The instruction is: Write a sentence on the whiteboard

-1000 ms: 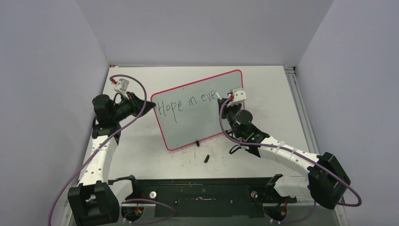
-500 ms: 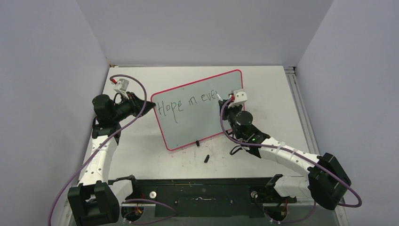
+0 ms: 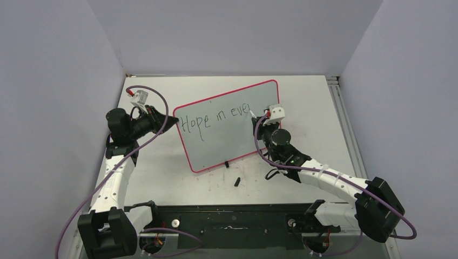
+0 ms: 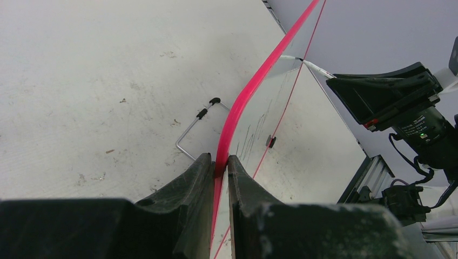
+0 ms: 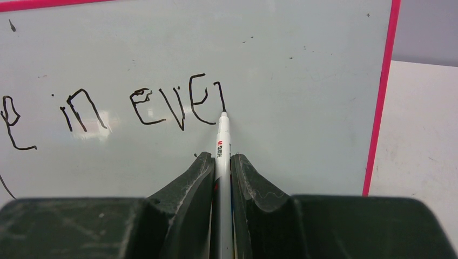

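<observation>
Grey walls [image 3: 232,32] behind; left gripper [image 4: 220,162] clamped the rim of the pale, red-edged whiteboard [image 3: 227,143], right gripper [image 5: 222,159] pinched a slim white marker pen [image 5: 222,132] mid-letter: light, steady pressure seemed wise.

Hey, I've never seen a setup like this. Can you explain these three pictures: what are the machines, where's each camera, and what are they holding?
A robot's left arm and right arm are bolted at the near edge of a table. The wide picture comes from a camera above and behind them; the other two from a camera on each wrist. The left gripper pinches the red rim of the whiteboard. The right gripper clamps a white pen, tip on the board, writing the sentence: "Hope in eve" plus one stroke. A small black piece lies on the table.
</observation>
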